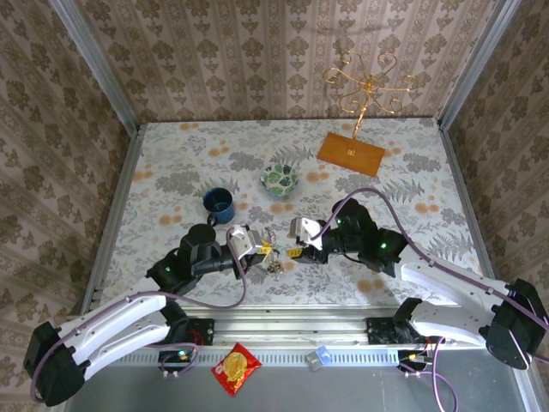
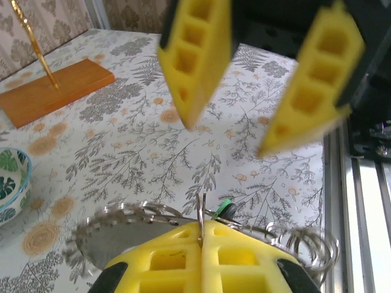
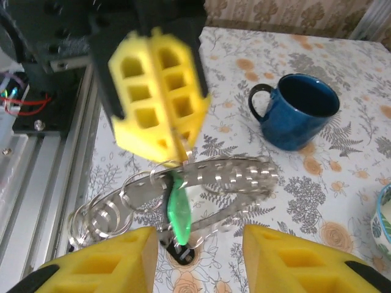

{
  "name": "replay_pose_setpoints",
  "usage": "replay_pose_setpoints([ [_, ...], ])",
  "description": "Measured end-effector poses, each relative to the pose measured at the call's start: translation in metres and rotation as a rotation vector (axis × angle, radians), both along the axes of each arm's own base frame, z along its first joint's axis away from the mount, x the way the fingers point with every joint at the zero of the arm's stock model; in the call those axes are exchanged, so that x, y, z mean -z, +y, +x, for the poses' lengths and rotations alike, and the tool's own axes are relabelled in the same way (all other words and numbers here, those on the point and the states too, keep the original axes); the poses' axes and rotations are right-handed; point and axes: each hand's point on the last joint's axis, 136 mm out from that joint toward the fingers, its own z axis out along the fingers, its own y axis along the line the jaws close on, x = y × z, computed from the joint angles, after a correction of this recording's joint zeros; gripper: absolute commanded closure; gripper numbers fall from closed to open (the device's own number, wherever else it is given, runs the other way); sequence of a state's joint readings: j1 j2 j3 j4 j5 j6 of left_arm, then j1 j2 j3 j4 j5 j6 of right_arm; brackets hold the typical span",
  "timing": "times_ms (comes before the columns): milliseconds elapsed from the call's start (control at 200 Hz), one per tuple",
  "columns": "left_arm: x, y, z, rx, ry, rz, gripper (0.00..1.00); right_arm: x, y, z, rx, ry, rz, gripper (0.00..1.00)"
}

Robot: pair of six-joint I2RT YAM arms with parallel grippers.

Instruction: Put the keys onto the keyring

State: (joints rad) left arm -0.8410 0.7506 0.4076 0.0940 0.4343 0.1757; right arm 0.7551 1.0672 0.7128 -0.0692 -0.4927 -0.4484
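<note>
My left pincer [image 2: 201, 244] held the keyring [image 3: 232, 177] clamped, its long axis crosswise to my right pincer [image 3: 201, 244], which stood apart just short of the hanging green key [image 3: 178, 210].

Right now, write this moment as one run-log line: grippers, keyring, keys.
left gripper: shut on keyring | right gripper: open, facing it | green-headed key: hanging at keyring

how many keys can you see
2. The green key hangs under the left claw by the keyring; the black key sits just below it. More could hide among the small rings.
</note>
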Motion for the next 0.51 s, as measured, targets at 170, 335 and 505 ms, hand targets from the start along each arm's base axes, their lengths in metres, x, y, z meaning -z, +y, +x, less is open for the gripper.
replay_pose_setpoints([
  [170,0.001,-0.003,-0.006,0.061,-0.087,-0.010,1.00,-0.013,0.008,-0.009,-0.036,0.064,0.091,0.66],
  [335,-0.002,-0.006,-0.010,0.100,-0.131,-0.027,1.00,-0.019,0.018,-0.007,-0.057,0.090,0.143,0.68],
  [505,-0.005,-0.007,-0.011,0.115,-0.156,-0.046,1.00,-0.009,0.024,-0.006,-0.067,0.126,0.133,0.71],
])
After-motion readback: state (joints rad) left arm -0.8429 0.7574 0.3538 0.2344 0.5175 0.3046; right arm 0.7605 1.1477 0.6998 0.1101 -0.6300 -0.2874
